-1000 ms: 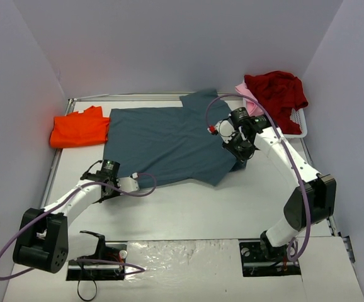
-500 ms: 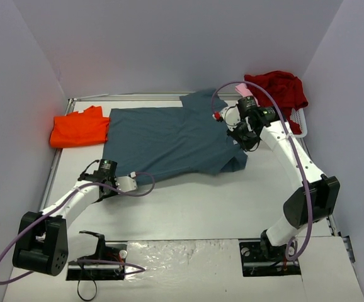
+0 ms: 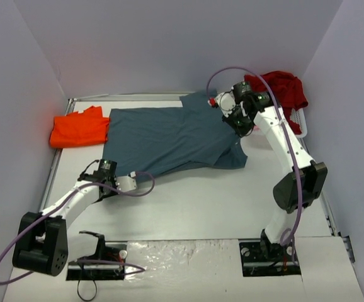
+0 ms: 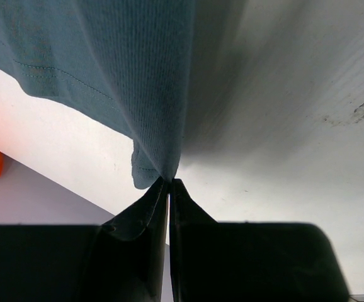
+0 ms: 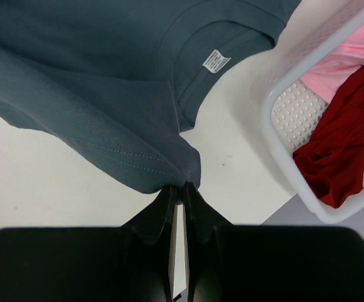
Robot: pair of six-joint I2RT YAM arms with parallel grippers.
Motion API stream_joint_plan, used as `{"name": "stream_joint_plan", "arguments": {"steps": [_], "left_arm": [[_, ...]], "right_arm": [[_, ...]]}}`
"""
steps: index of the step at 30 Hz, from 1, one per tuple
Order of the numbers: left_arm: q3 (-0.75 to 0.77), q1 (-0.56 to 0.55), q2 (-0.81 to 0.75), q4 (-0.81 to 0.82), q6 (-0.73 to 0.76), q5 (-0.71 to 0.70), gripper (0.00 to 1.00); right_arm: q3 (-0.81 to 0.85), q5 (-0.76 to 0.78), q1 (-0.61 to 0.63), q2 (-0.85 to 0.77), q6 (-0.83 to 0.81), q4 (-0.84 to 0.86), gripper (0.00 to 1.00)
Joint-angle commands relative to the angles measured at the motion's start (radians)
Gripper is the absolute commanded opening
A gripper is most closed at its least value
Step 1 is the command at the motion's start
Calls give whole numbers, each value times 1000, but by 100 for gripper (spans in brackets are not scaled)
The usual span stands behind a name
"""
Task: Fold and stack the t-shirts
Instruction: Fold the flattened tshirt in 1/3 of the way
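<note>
The slate blue-grey t-shirt lies spread across the middle of the table, collar toward the right. My left gripper is shut on its near-left hem corner, low over the table. My right gripper is shut on a fold of the same shirt near the collar and its white label; the cloth bunches at the fingertips. An orange t-shirt lies folded at the far left. A dark red t-shirt and a pink one sit in the basket.
The white plastic basket stands at the back right, close to my right gripper. Grey walls close in the table on three sides. A raised rim runs along the table's left edge. Bare white table lies between the shirt and the arm bases.
My right gripper has moved toward the back right with the shirt's cloth, and the shirt's near right edge has drawn back and straightened. The left arm has barely moved.
</note>
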Motion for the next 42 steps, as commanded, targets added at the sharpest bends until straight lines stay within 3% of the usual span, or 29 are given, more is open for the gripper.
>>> {"name": "stream_joint_plan", "arguments": {"steps": [1,19,33,34,36,42], "left_arm": [[34,14,-10,-11,2,-16,2],[65,66,22,17,4,-1,2],[121,75,108,14,-27,4,2],[130,75,119,12,-33,5,2],[138,75,127,6,-39,4,2],[163,75,125,5,-59,14,2]], "right_arm": [[71,11,-10,48,-18,-48,0],[421,-9,2,411,-32,-54,0],[593,-13,7,629,-36,-10,1],[599,-10,7,637,-35,-1,11],[599,-9,5,645,-21,13,47],[512,-21,-7,570,27,116,79]]}}
